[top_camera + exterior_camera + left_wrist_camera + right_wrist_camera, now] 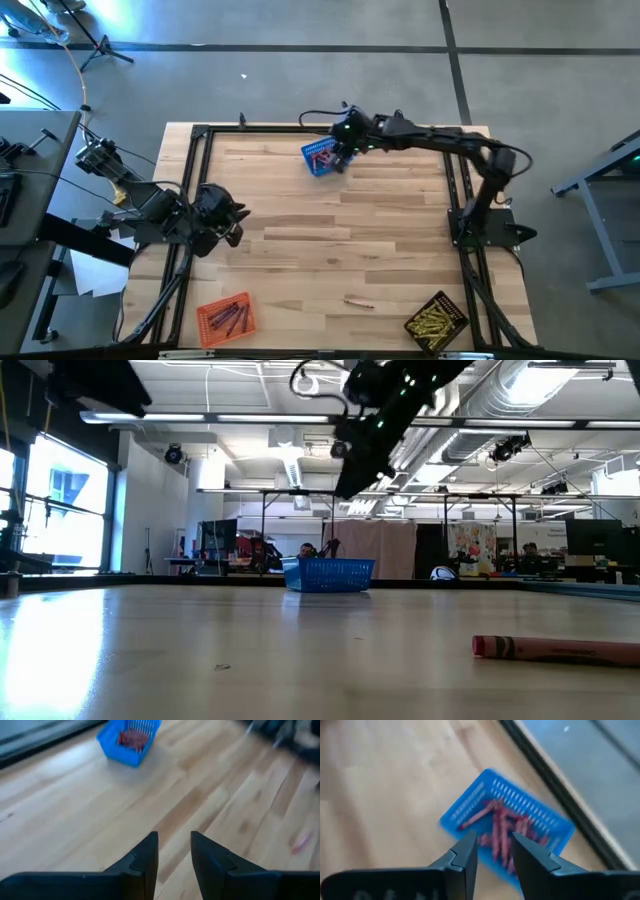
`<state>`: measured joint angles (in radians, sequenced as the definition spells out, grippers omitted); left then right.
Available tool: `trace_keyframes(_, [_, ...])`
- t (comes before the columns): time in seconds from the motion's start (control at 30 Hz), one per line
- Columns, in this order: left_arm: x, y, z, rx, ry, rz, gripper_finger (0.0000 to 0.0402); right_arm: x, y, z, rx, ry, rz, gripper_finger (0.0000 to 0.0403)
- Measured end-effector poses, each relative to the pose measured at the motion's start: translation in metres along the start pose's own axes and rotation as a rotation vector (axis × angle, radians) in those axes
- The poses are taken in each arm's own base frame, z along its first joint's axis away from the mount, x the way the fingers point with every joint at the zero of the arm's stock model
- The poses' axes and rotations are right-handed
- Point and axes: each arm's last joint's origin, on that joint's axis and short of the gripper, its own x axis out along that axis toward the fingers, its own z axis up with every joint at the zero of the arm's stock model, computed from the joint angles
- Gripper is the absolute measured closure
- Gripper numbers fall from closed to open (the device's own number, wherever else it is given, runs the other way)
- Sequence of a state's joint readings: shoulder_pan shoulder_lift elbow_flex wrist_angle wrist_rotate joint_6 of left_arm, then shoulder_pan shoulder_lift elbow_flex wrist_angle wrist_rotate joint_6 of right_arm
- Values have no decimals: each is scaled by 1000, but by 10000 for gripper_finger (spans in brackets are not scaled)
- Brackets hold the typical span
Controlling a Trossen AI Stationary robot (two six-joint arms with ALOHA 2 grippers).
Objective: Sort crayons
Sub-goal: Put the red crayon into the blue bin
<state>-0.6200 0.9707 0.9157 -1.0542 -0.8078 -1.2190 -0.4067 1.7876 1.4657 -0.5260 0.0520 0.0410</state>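
Right gripper [492, 851] hangs directly above the small blue mesh basket [320, 158] at the far edge of the light wooden slat table [330, 250], fingers parted w/ a narrow gap and nothing between them. Red-pink crayons [502, 832] lie heaped inside that basket, under the fingertips. One loose pink crayon [358, 301] lies on bare wood well away from the blue basket, toward the near edge, btwn the orange mesh basket [226, 317] of dark purple sticks and the black mesh basket [437, 320] of yellow ones; its long axis runs roughly across the table, side to side. Left gripper [174, 855] is moving at the left table edge, fingers a little apart, empty. Judging by layout, the stray is prob. the next pick; both arms look similarly far from it, and the fingers would need to close across its short width
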Motion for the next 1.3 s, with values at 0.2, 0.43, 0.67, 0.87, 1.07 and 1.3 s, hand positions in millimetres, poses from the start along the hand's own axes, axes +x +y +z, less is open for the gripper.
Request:
trace_keyframes(0.2, [13, -23, 15, -39, -69, -114, 298, -75, 12, -15, 167, 163, 200, 302])
trace_keyframes(0.43, [68, -62, 25, 366, 18, -321, 298, -135, 53, -39, 197, 293, 313, 320])
trace_keyframes(0.67, [145, -68, 15, 476, 220, -382, 298, -146, 108, -73, 199, 384, 298, 325])
trace_keyframes(0.87, [179, -92, -4, 463, 287, -630, 298, -151, 149, -112, 265, 512, 271, 325])
trace_keyframes(1.07, [187, -124, -13, 666, 196, -737, 298, -157, 176, -150, 364, 624, 212, 325])
trace_keyframes(1.3, [206, -152, -16, 788, 146, -719, 298, -165, 193, -186, 411, 708, 146, 325])
